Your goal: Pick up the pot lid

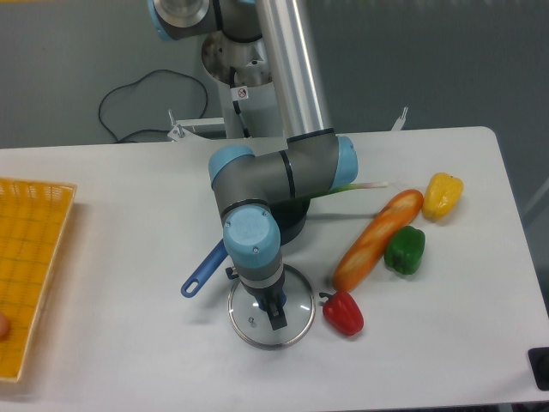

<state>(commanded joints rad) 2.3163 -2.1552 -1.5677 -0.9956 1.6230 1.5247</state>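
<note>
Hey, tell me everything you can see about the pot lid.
The pot lid is round and looks like clear glass, with a thin, shiny, metallic-looking rim. A blue knob, partly hidden by the gripper, sits near its middle, and a small metallic-looking spot shows to the left of that. It lies knob up on the pale table, just left of a red pepper in the picture. The open gripper covers its upper part; whether they touch, I can't tell.
</note>
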